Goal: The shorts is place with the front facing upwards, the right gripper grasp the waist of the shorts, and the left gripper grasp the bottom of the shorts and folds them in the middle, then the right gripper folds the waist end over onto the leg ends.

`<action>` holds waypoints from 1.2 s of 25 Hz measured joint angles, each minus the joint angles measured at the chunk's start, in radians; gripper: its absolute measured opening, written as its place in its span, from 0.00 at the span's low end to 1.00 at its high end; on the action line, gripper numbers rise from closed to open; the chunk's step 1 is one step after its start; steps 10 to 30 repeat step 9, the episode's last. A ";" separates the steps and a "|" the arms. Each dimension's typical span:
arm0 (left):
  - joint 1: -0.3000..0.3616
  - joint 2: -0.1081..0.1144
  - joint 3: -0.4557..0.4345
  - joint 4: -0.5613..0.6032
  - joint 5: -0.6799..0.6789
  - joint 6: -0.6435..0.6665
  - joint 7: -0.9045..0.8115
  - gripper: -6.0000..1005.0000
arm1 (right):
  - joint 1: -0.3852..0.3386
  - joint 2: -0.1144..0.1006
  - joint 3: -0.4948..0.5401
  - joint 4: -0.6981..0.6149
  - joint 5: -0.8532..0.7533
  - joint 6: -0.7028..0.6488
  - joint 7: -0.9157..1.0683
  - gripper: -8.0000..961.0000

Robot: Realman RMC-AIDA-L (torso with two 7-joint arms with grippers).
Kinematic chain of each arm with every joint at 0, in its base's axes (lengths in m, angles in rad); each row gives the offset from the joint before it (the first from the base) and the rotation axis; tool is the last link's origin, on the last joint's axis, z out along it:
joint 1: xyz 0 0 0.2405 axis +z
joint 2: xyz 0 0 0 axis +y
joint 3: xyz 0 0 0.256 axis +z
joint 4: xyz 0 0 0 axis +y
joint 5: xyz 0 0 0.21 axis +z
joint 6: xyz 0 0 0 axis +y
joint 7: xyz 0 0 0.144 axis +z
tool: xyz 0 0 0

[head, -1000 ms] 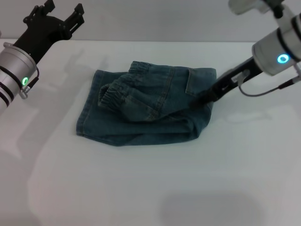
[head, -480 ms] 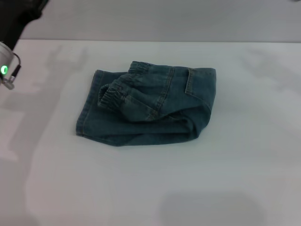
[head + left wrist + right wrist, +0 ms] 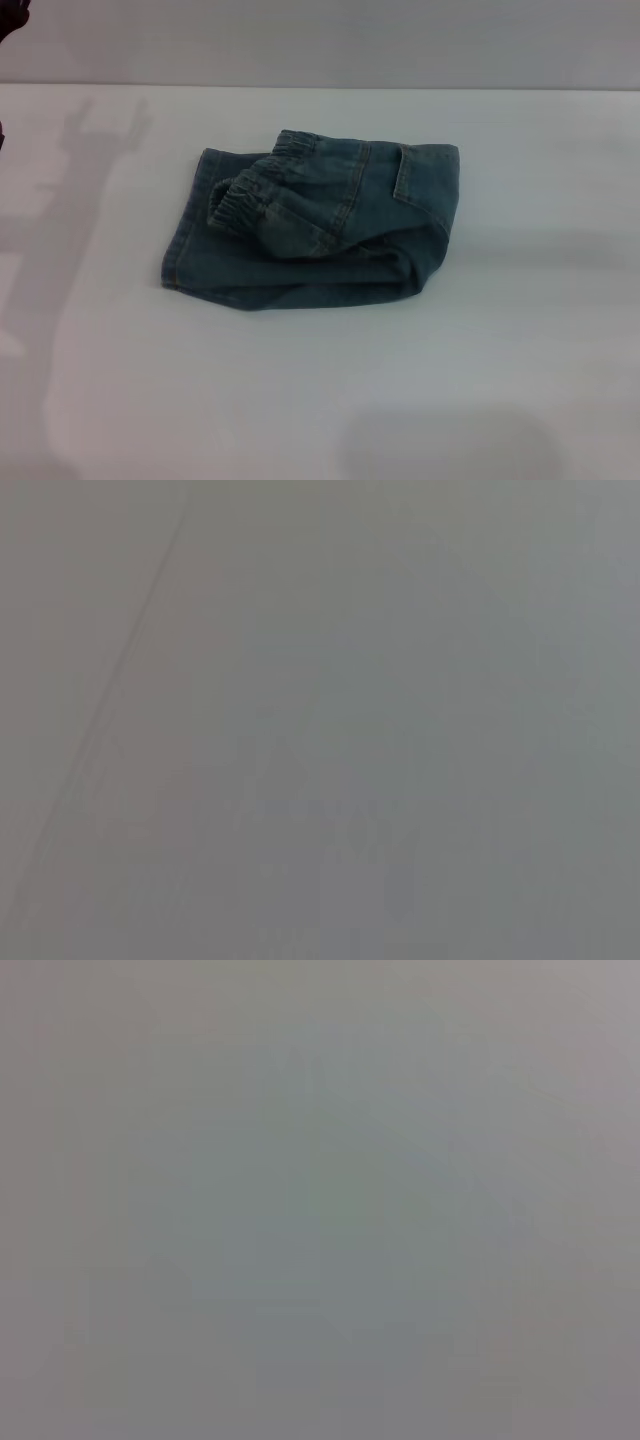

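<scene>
The blue-green denim shorts [image 3: 320, 225] lie folded in a compact bundle on the white table [image 3: 450, 380], a little left of centre in the head view. The waist of the shorts [image 3: 240, 205], a ruffled elastic band, rests on top at the left, over the leg ends [image 3: 185, 240] whose hemmed edge runs along the bundle's left side. A stitched pocket [image 3: 420, 175] faces up at the right. Neither gripper shows in the head view. Both wrist views show only a plain grey surface.
Bare white tabletop surrounds the bundle on all sides. A grey wall [image 3: 320, 40] runs behind the table's far edge. A dark sliver [image 3: 10, 15] sits at the top left corner, and an arm's shadow falls on the table's left side.
The right gripper left the bundle's right edge and went out of view. The left arm withdrew off the top left. The shorts have not moved.
</scene>
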State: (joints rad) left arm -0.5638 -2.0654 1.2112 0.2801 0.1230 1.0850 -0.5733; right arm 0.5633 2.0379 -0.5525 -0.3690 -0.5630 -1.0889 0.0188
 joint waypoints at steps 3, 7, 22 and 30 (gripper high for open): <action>0.003 -0.001 0.003 -0.005 0.000 0.016 0.032 0.83 | 0.015 -0.010 0.001 0.035 0.040 -0.025 -0.091 0.46; 0.002 -0.002 0.004 -0.020 0.001 0.018 0.056 0.83 | 0.032 -0.007 0.001 0.040 0.036 -0.029 -0.055 0.46; 0.002 -0.003 0.005 -0.022 0.001 0.019 0.066 0.83 | 0.039 -0.005 0.002 0.042 0.033 -0.027 -0.036 0.46; 0.002 -0.003 0.005 -0.022 0.001 0.019 0.066 0.83 | 0.039 -0.005 0.002 0.042 0.033 -0.027 -0.036 0.46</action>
